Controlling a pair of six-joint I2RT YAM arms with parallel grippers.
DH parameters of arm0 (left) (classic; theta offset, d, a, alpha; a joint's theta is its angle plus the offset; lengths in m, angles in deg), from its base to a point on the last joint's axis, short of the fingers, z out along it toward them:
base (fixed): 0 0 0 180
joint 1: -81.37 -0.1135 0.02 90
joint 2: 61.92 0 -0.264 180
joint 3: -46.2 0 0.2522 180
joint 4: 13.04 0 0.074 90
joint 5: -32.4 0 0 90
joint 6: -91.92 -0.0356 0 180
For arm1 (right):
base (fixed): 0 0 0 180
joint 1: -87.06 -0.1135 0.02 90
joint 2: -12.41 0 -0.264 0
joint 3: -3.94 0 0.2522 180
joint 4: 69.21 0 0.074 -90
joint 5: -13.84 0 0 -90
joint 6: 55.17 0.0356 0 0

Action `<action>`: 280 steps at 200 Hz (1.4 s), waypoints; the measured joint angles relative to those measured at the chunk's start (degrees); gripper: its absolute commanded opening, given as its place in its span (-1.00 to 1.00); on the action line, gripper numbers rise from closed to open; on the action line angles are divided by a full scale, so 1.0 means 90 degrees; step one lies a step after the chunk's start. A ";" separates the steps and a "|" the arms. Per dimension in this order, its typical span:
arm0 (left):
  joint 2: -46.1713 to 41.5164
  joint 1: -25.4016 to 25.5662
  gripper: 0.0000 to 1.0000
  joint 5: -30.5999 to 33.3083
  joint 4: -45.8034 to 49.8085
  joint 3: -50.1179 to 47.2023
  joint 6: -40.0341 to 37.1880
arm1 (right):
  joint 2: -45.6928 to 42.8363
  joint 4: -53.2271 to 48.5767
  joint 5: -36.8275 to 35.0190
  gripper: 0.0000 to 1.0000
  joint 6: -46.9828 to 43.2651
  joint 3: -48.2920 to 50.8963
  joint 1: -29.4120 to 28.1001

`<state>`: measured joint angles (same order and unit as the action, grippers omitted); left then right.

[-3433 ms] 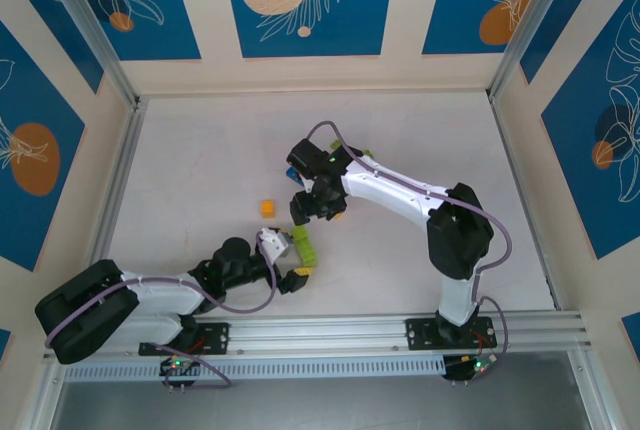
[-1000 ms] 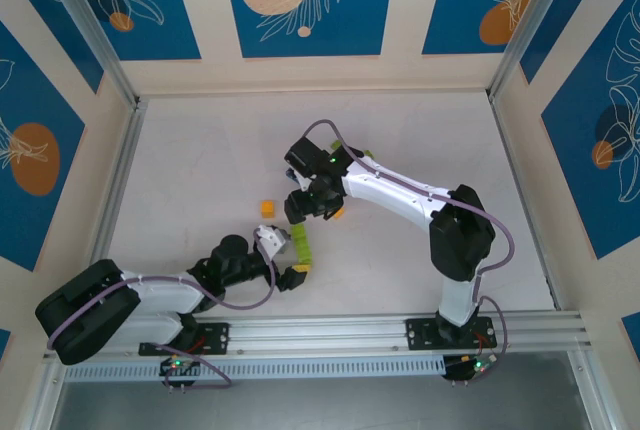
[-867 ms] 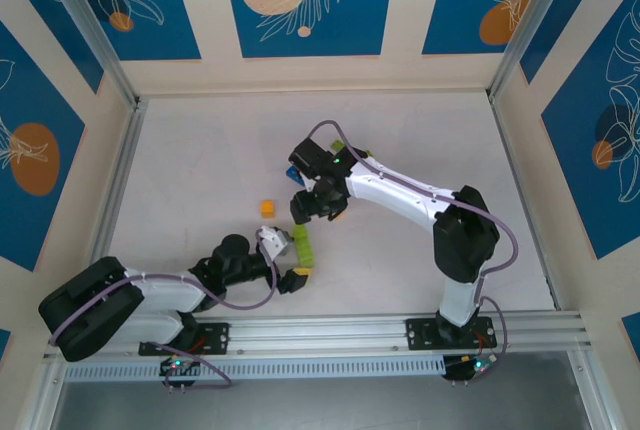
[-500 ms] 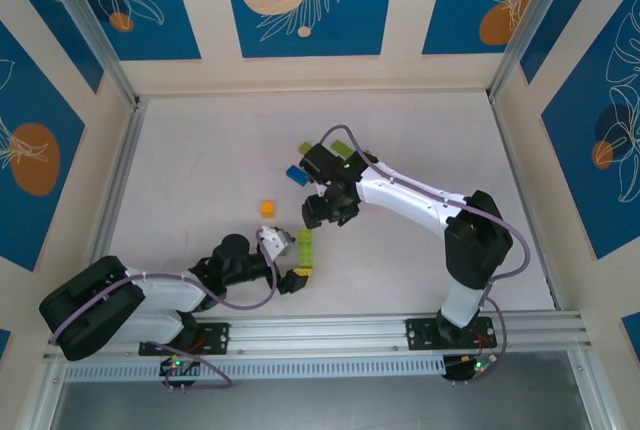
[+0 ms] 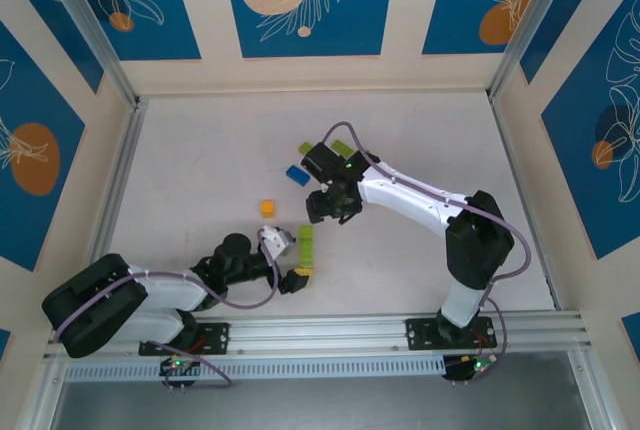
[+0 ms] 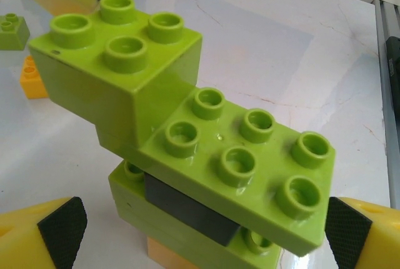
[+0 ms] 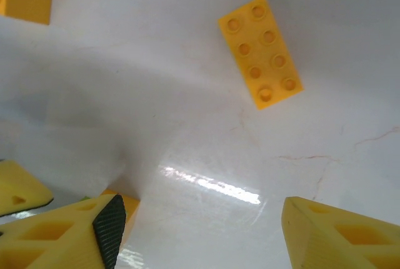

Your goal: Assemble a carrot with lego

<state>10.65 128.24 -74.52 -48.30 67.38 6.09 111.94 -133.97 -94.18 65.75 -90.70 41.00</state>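
Near-centre | left gripper (image 6: pixel 203 231) spread astride lime-green studded plastic brick stack (image 6: pixel 187 131) | right gripper (image 7: pixel 200 219) parted, empty | step: likely fetching orange eight-stud brick (image 7: pixel 260 51) | next: align, descend, pinch.

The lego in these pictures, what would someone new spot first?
The chunky lime green lego stack, right up close mid-picture in the left wrist view, with a black brick sandwiched low inside it. In the right wrist view, a long orange brick lies flat on the white table, upper right.
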 measured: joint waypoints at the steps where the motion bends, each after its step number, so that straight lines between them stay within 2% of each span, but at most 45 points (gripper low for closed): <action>1: 0.0000 0.0000 0.99 0.0000 0.0002 0.0000 0.0000 | 0.0000 0.0002 -0.0010 0.38 0.0000 -0.0002 0.0007; 78: 0.0005 0.0000 0.99 0.0000 0.0017 0.0063 0.0000 | -0.0537 0.0005 -0.0102 0.36 0.0187 0.0328 0.0143; 138: 0.0005 0.0000 0.99 0.0000 0.0017 0.0066 0.0000 | -0.0542 0.0007 0.0172 0.36 0.0284 0.0622 0.0005; 280: 0.0087 0.0000 0.99 -0.0002 0.0022 0.0095 0.0000 | -0.0270 0.0177 0.0610 0.36 0.0231 0.0381 -0.0134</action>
<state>11.44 128.24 -74.55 -48.10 68.23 6.09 109.51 -132.38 -88.70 67.83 -87.27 39.80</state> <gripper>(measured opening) 0.996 0.681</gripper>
